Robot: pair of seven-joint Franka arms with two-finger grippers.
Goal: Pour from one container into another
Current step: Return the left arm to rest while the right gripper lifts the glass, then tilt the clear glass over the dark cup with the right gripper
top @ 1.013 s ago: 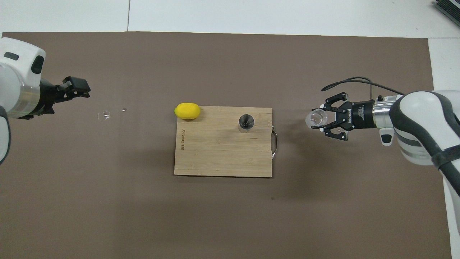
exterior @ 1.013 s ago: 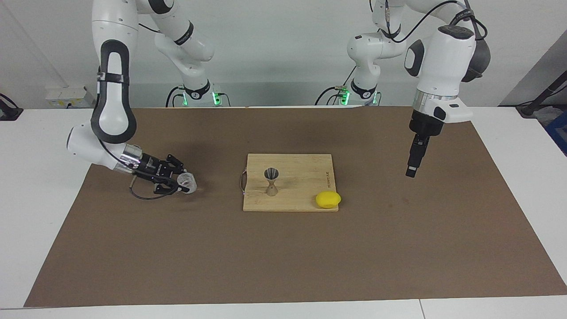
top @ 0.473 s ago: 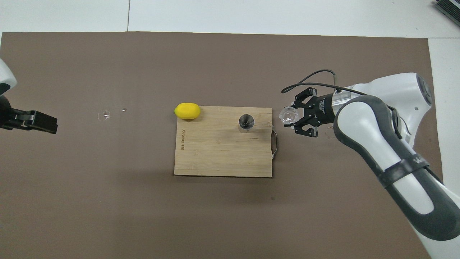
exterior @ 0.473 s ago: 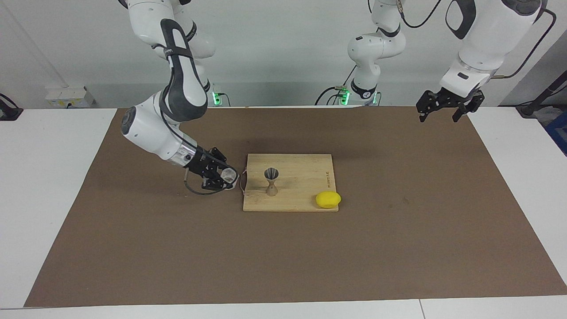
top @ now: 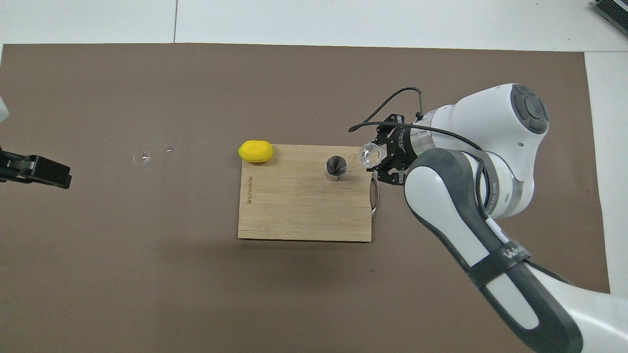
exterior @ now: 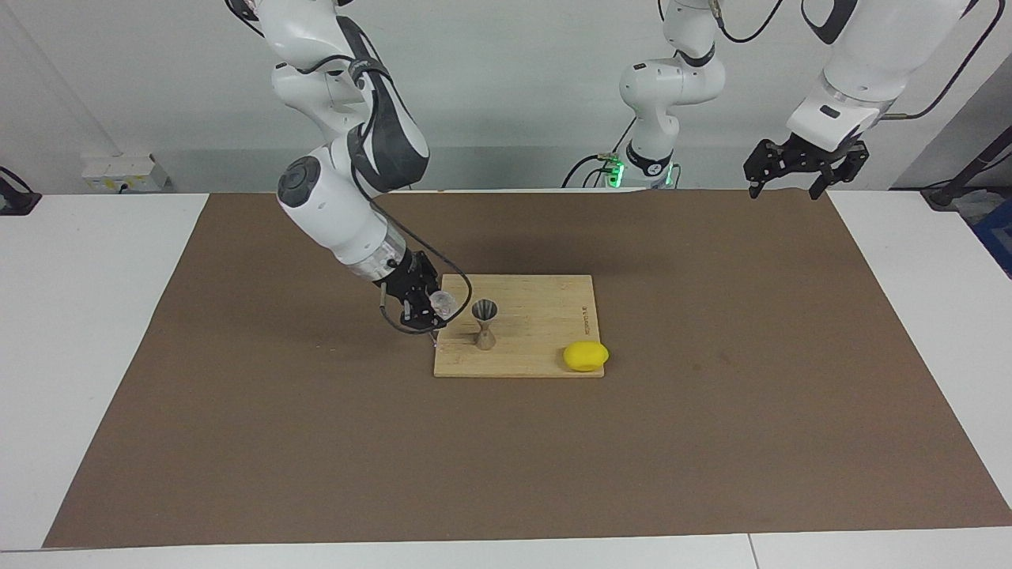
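Your right hand (exterior: 431, 310) is gripping the clear glass cup (exterior: 440, 301), fingers closed on its sides, and is holding it in the air over the handle edge of the cutting board (exterior: 545, 348). The cup is sitting tipped, its mouth turned toward the jigger (exterior: 484, 322). The jigger is standing upright on the board just beside the hand, apart from the cup. So the pickup and carry are looking done; the pour itself is not yet showing, and you are not seeing any stream or contents. Past the jigger, a lemon (exterior: 586, 356) is lying at the board's corner. Your left hand (exterior: 805, 170) is waiting, wide open and empty, above the tabletop (exterior: 711, 442) at its own end.
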